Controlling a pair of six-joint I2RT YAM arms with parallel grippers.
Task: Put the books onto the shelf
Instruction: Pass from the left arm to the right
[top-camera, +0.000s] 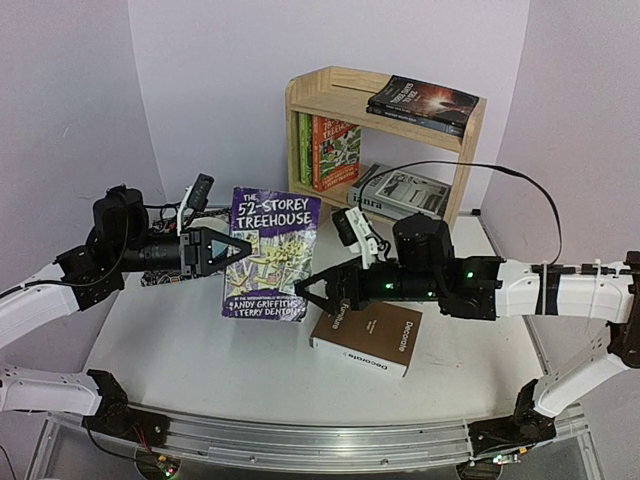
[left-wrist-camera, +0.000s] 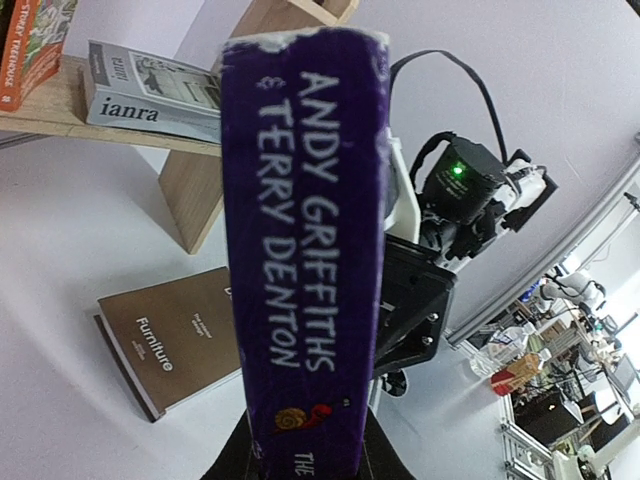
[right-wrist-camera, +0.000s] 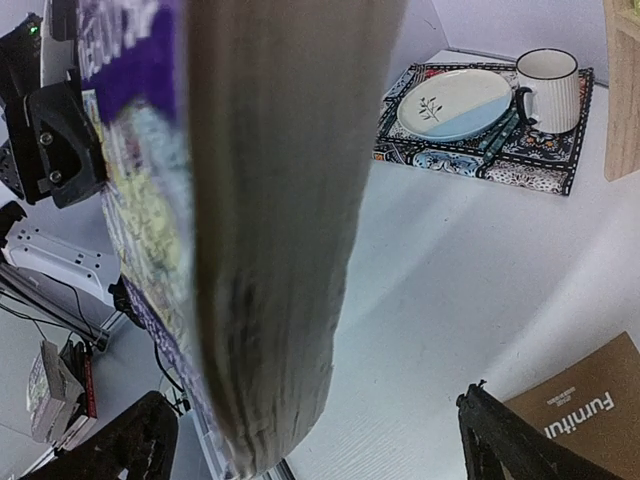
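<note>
A purple "52-Storey Treehouse" book (top-camera: 272, 250) hangs upright above the table, between both arms. My left gripper (top-camera: 243, 249) is shut on its spine edge (left-wrist-camera: 305, 250), with the fingers clamping both covers at the bottom of the left wrist view (left-wrist-camera: 305, 465). My right gripper (top-camera: 306, 293) is open, its fingers (right-wrist-camera: 500, 440) standing wide on either side of the book's page edge (right-wrist-camera: 280, 200) without touching it. The pine shelf (top-camera: 470, 150) at the back holds two dark books (top-camera: 422, 103) on top, green and orange paperbacks (top-camera: 330, 150) upright, and a grey book (top-camera: 400, 192) lying flat. The brown "Decorate" book (top-camera: 370, 340) lies on the table.
A patterned mat (right-wrist-camera: 480, 165) with a plate (right-wrist-camera: 450, 105) and a mug (right-wrist-camera: 548, 88) sits at the table's far left, behind the left arm. The shelf's side panel (left-wrist-camera: 195, 190) stands just beyond the brown book (left-wrist-camera: 170, 340). A black cable (top-camera: 500, 170) loops past the shelf.
</note>
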